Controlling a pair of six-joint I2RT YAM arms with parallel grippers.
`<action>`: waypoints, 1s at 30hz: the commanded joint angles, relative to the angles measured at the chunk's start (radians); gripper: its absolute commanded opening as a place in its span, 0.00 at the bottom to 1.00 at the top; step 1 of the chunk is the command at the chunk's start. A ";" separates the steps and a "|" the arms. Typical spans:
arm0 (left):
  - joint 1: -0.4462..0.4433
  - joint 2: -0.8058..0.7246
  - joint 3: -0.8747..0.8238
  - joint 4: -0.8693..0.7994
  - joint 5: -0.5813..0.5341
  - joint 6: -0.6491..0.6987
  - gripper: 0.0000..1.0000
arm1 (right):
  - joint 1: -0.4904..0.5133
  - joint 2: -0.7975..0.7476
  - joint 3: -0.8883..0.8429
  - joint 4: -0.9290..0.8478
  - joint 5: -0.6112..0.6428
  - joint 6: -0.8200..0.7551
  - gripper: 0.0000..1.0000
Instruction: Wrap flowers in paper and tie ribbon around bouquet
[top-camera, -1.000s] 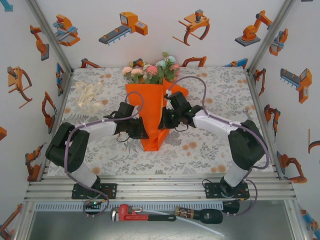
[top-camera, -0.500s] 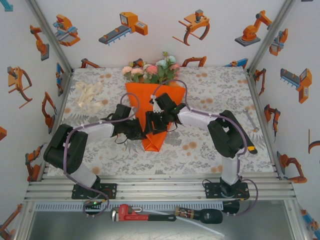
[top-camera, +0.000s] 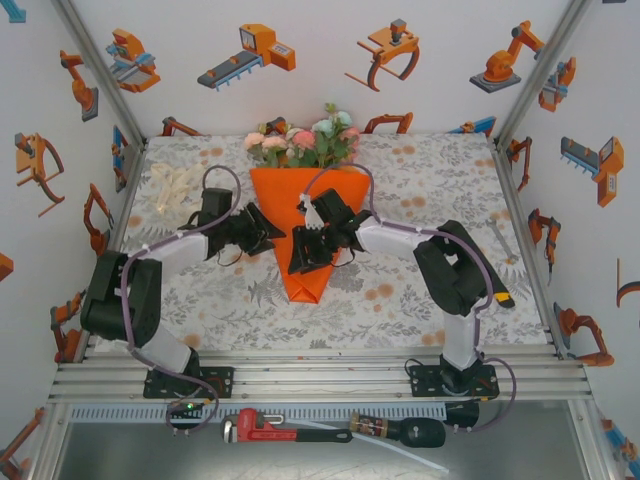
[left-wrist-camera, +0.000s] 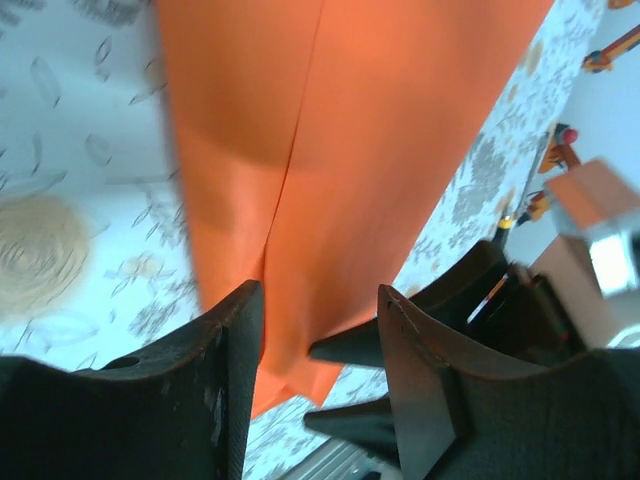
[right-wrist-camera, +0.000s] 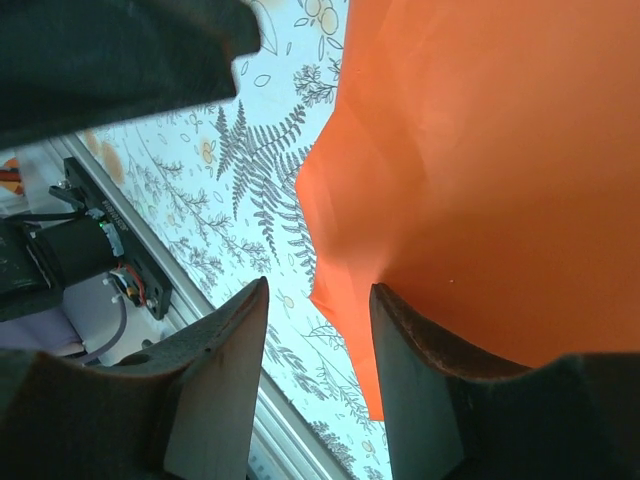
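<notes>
Pulling back leftward, jaws apart, the left end effector (top-camera: 270, 233) leaves the right end effector (top-camera: 305, 250), also parted, over the now-closed paper cone (top-camera: 280, 190) at counter (top-camera: 420, 290) centre, flowers (top-camera: 300, 145) at the far edge, ribbon (top-camera: 175, 190) unused.

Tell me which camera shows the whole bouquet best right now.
Top external: the bouquet shows end to end, flowers at the far end, tip near. Left wrist gives a close, creased stretch of its paper; right wrist gives the paper's edge against the patterned table.
</notes>
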 joint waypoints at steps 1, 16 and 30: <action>-0.001 0.071 0.043 0.075 0.022 -0.062 0.49 | 0.000 0.001 -0.023 0.029 -0.025 -0.003 0.44; -0.028 0.269 0.164 0.078 -0.019 -0.034 0.47 | 0.000 0.002 -0.033 0.040 -0.031 -0.003 0.43; -0.035 0.295 0.190 0.153 0.035 -0.051 0.16 | 0.000 0.000 -0.043 0.042 -0.031 -0.002 0.42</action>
